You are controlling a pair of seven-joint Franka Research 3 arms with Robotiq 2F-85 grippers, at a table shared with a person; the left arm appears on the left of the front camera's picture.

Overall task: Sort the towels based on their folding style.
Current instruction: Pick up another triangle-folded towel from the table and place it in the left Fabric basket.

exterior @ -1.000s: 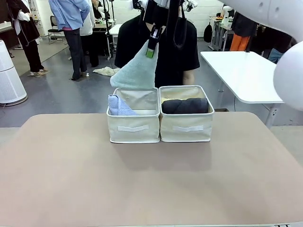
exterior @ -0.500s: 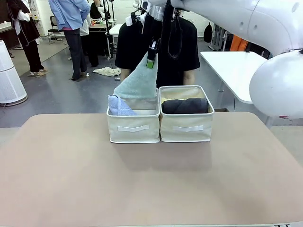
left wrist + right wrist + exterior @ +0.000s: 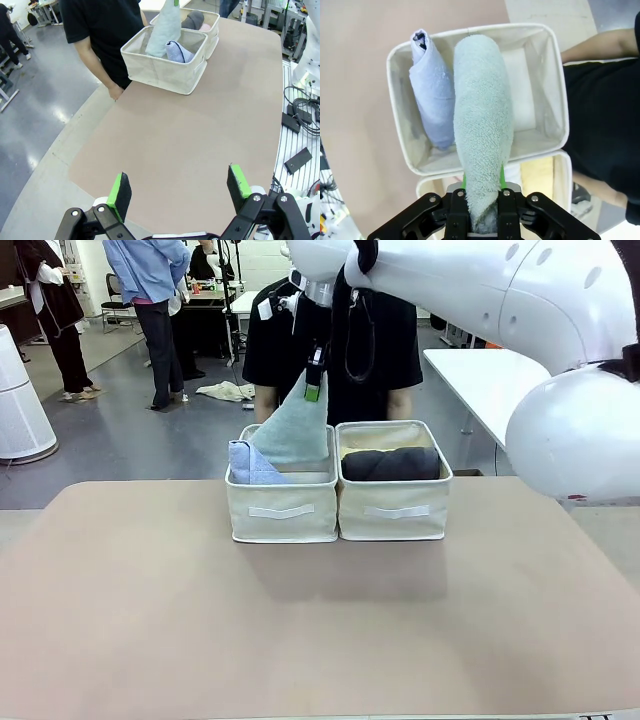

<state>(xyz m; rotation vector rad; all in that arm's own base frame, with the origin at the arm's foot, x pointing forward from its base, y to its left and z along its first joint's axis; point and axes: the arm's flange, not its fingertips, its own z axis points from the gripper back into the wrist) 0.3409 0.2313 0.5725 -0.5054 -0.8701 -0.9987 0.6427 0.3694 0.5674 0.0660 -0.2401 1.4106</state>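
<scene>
My right gripper is shut on the top corner of the pale teal-grey triangle towel, which hangs down into the left cream bin. The right wrist view looks straight down the teal towel into that bin, where the periwinkle blue towel leans at the side. The blue towel stands at the bin's left end. In the right bin lie a dark grey roll and a yellow roll behind it. My left gripper hangs open above the table's near left corner.
A person in a black shirt stands right behind the bins at the far edge. The tan table stretches bare in front of the bins. A white table stands at the back right, and people stand far off at the left.
My right gripper has come down with the teal towel, whose lower edge has gone from above the left bin's rim to inside the bin.
</scene>
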